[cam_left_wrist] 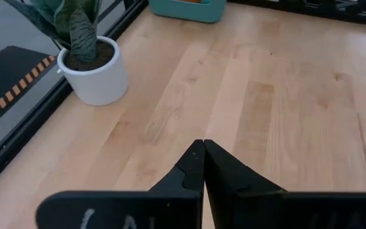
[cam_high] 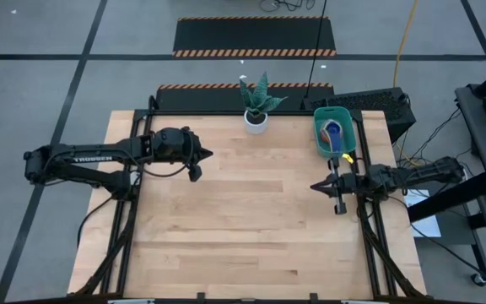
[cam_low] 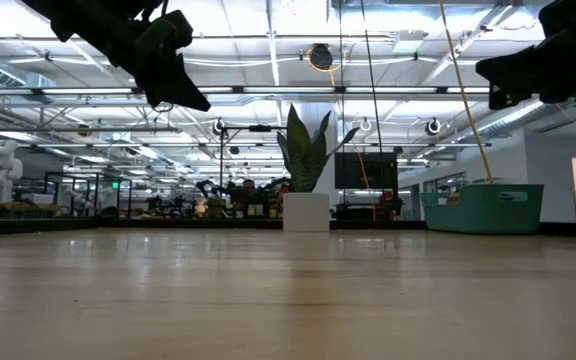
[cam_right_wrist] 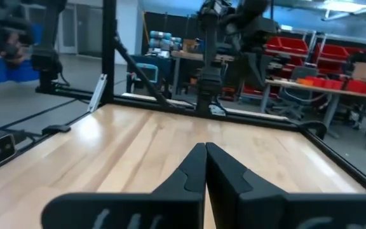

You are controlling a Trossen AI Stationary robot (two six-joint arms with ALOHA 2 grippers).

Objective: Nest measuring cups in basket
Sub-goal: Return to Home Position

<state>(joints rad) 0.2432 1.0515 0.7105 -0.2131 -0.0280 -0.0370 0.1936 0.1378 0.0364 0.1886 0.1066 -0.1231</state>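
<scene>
I note left claw [cam_high: 207,154] and right claw [cam_high: 314,187] closed, empty; basket [cam_high: 318,131] of measuring cups [cam_high: 334,133] lies just beyond the right.

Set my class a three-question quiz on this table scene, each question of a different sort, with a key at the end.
1. True or false: the measuring cups lie inside the basket.
2. Which thing stands on the table to the basket's left in the high view? A) the white plant pot B) a red mug C) a book
3. Fill in: the left tool and the right tool, both raised above the table, have their fingers ____.
Key: 1 true; 2 A; 3 shut.
</scene>
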